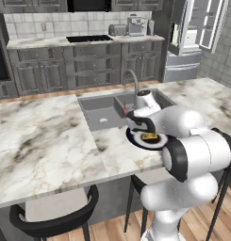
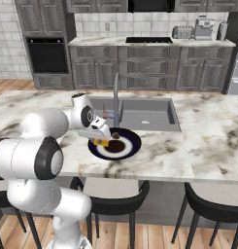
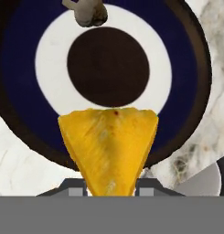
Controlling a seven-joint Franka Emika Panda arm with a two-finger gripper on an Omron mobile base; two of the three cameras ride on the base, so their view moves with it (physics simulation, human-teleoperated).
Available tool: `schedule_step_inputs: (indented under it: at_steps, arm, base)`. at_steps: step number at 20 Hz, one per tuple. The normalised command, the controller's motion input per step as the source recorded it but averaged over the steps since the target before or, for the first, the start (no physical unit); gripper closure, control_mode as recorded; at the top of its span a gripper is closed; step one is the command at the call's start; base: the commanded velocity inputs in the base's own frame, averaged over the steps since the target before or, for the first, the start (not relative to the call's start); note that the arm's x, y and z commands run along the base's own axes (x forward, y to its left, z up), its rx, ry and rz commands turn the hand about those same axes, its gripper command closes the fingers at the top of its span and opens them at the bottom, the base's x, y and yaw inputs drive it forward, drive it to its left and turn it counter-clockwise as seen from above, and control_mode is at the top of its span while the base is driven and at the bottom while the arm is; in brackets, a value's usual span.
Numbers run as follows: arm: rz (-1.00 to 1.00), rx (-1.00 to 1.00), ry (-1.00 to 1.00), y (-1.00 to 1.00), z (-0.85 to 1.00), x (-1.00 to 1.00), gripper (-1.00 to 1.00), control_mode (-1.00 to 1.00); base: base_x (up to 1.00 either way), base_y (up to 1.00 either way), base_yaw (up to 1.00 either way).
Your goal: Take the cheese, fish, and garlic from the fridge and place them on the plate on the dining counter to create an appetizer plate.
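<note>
I was holding the cheese (image 3: pixel 109 148) in the gripper (image 3: pixel 109 189), with its jaws pinched narrow on the wedge. In the hand view the wedge stuck out from between the finger tips, wide end away from me and thin end back toward the gripper, so its long way ran straight along the gripper. The plate (image 3: pixel 22 68) was right under it. The wide end hung over the plate's near rim and reached almost to the dark round middle, while the thin end was past the rim, over the marble surface (image 3: pixel 209 50). I could not tell if the cheese was touching the plate or was just above it. I judged that the next move needed the cheese a little farther in toward the middle before I let go, so it would not tip off the rim. At the far side of the plate lay a small pale lump (image 3: pixel 89 13), which I took to be the garlic, and it was well apart from the cheese. I did not see the fish on the plate. The left base view showed the open fridge (image 1: pixel 185 42) far behind the surface, and the sink (image 1: pixel 100 113) and the tap (image 1: pixel 131 82) just beyond the plate. The right base view showed the plate from the other side, with the gripper low at the plate's far left rim. The hand view alone showed which way the wedge lay.
</note>
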Motion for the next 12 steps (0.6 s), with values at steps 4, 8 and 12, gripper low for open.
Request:
schedule_step_inputs:
  at_steps: [4, 8, 12]
  arm:
    - [0.00, 0.00, 0.03, 0.00, -0.30, 0.41, 1.00, -1.00]
    - [0.00, 0.00, 0.02, 0.00, -0.30, 0.40, 1.00, -1.00]
    - [0.00, 0.00, 0.01, 0.00, -0.29, 0.38, 1.00, -1.00]
  base:
    - [0.00, 0.00, 0.00]
    - [0.00, 0.00, 0.00]
    - [0.00, 0.00, 0.00]
